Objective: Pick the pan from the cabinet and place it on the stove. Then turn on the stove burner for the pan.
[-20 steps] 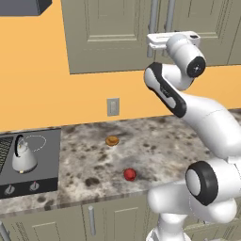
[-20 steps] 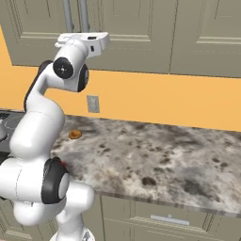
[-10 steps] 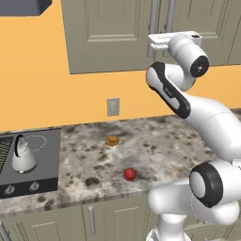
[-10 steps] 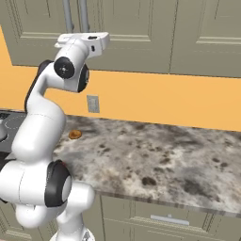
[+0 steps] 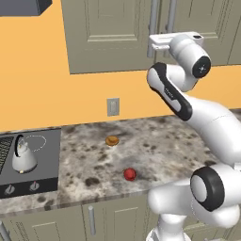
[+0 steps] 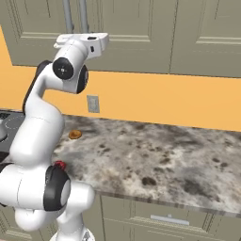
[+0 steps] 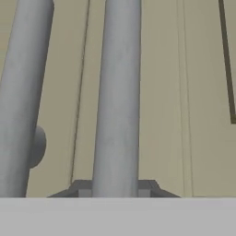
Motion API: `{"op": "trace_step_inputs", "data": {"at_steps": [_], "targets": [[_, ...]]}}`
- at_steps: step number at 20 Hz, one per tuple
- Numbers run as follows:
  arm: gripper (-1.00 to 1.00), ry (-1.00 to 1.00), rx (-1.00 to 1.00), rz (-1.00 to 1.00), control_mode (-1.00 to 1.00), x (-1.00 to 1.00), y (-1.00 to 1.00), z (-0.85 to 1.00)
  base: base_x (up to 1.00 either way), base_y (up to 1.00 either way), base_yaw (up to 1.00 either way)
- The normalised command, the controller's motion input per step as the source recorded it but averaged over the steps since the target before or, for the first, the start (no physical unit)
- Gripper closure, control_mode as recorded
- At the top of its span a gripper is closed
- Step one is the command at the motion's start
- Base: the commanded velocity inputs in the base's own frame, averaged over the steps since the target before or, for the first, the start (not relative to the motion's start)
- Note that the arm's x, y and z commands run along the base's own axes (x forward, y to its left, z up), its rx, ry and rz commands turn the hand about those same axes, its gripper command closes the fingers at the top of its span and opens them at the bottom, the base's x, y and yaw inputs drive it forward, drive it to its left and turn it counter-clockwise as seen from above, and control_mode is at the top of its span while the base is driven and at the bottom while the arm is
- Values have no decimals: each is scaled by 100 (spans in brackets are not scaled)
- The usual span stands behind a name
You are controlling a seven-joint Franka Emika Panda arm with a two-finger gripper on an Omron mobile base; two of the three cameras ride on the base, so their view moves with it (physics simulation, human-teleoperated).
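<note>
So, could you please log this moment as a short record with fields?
gripper: shut on the cabinet door handle
cabinet: doors closed, pan not visible
stove: at the counter's left end, kettle standing on it
counter: holds a small orange-brown item and a red item
task stage: about to open the door

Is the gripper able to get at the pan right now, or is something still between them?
Probably not yet. The cabinet doors look shut, with no pan in sight, so it is presumably behind them. The gripper is shut on one bar handle, so pulling that door open looks like the way in.
</note>
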Motion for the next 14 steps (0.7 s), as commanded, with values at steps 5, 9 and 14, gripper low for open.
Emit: {"op": "trace_step_inputs", "data": {"at_steps": [5, 9, 14], "targets": [[100, 3, 0, 8, -100, -38, -40, -1, 0, 0, 0], [100, 2, 0, 13, -100, -55, -41, 0, 0, 0, 0], [100, 5, 0, 18, -100, -56, -49, -8, 0, 0, 0]]}}
